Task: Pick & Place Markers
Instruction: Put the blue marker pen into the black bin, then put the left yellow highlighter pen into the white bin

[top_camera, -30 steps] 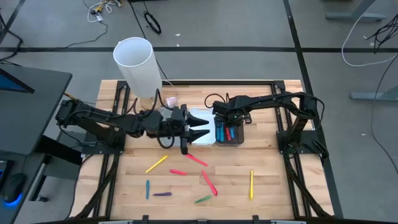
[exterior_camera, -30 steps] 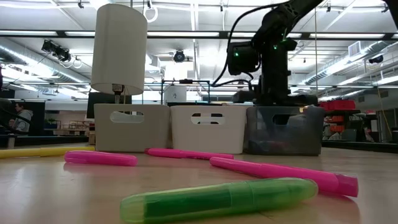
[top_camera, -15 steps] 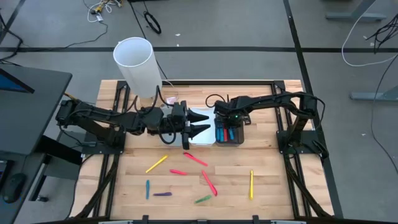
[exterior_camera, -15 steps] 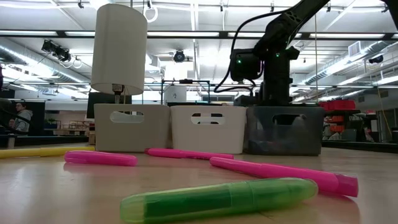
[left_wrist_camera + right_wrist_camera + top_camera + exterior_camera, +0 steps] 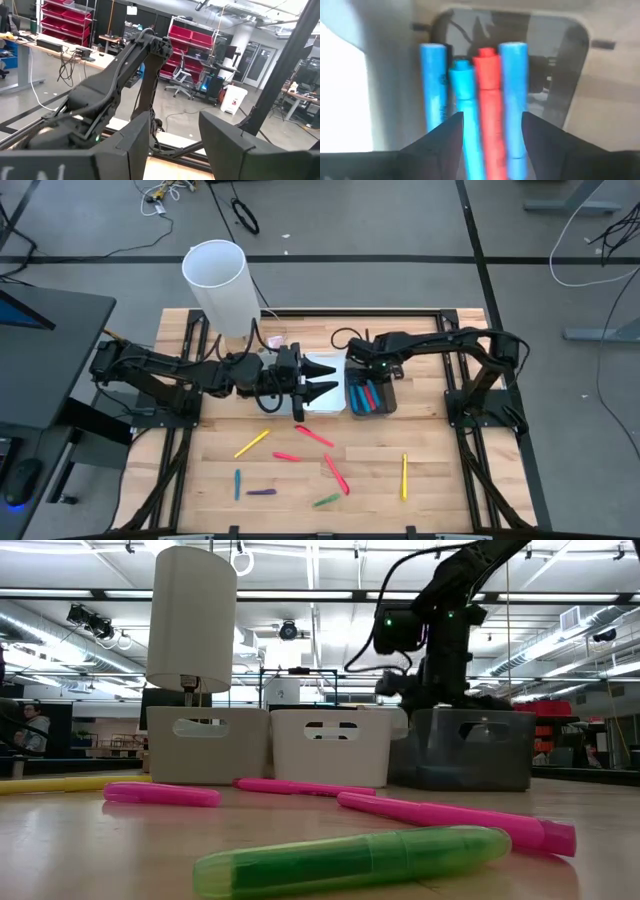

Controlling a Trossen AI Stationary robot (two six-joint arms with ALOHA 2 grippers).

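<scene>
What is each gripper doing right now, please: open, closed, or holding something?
Left gripper: open, holding nothing, over the white bin.
Right gripper: open, holding nothing, above the dark bin with blue and red markers inside.

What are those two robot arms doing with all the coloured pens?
They are sorting markers into bins. The right gripper hangs over the dark grey plastic bin, fingers apart and holding nothing; blue and red markers lie inside. The left gripper hovers above the white plastic bin, fingers open and empty. Loose markers wait on the wooden table, among them a yellow marker and a green marker.
</scene>
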